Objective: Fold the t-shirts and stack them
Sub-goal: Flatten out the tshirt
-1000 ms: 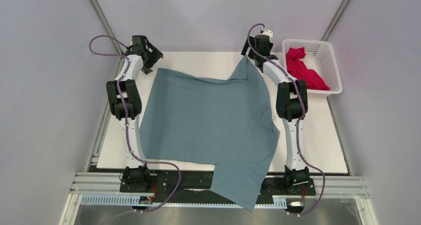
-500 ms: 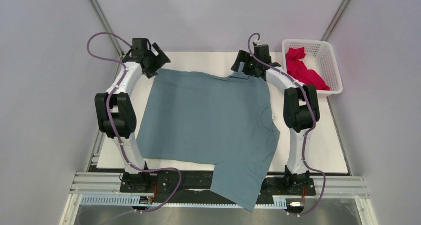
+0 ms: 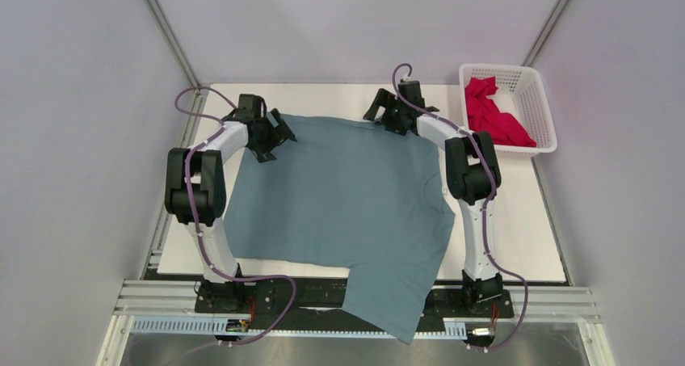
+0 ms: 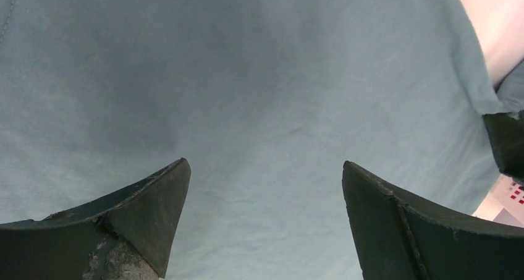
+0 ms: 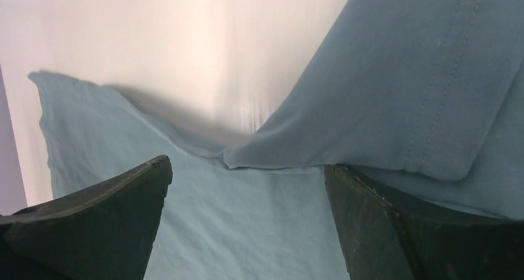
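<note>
The blue-grey t-shirt [image 3: 347, 196] lies spread on the white table [image 3: 517, 229], and one sleeve hangs over the near edge. My left gripper [image 3: 279, 136] hovers open over the shirt's far left corner; in the left wrist view its gripper [image 4: 264, 162] has only flat cloth [image 4: 247, 76] below it. My right gripper [image 3: 378, 111] is open at the shirt's far edge; in the right wrist view its gripper [image 5: 247, 162] frames cloth with a folded-over flap [image 5: 408, 76] beside it. The crimson-pink t-shirt [image 3: 493, 111] lies crumpled in the basket.
A white lattice basket [image 3: 543, 107] stands at the table's far right corner. Bare table [image 5: 185, 39] shows beyond the shirt's far edge. Grey walls close in on both sides, and a metal rail [image 3: 355, 305] runs along the near edge.
The right gripper has opened a little wider, and the shirt's far edge now lies under it. Both grippers have moved inward from the far corners over the shirt's far edge.
</note>
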You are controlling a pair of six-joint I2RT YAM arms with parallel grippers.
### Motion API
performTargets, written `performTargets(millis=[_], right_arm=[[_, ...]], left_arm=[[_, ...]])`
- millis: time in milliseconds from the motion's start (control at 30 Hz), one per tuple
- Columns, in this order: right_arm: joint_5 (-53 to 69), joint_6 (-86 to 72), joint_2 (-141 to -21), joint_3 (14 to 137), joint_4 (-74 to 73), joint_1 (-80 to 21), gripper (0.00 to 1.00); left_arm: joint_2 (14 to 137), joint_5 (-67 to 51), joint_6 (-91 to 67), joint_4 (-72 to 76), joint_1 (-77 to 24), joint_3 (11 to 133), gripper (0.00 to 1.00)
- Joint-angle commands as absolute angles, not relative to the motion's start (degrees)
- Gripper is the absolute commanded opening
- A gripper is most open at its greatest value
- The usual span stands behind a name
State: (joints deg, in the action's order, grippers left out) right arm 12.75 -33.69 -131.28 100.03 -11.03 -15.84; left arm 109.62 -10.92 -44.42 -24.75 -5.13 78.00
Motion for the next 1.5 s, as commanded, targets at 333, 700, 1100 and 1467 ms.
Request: performTargets(millis=[333,700,1100,1467], right_arm=[[1.14,-36.99,-150.24,125.91,8.91,-16.74,1.0],[0.02,-21.17,-150.24,134.38,16.25,-17.01,1.0],[11.46,2.2,-158.64,141.48,22.56,-20.3,1.0],[8.19,-3.35,-142.18,131.99,4.95,-18.19,1.0]], left_arm=[[108.53,-12.19,-42.28,-20.28,-4.87,75.19,1.0],[109.14,-11.39,-42.4,-22.62,-4.86,77.11,1.0],[106.29,-11.92,-43.85,-25.13,-4.92,74.09,1.0],[105.71,-12.07,-43.27,-26.71,-4.85,74.04,1.0]])
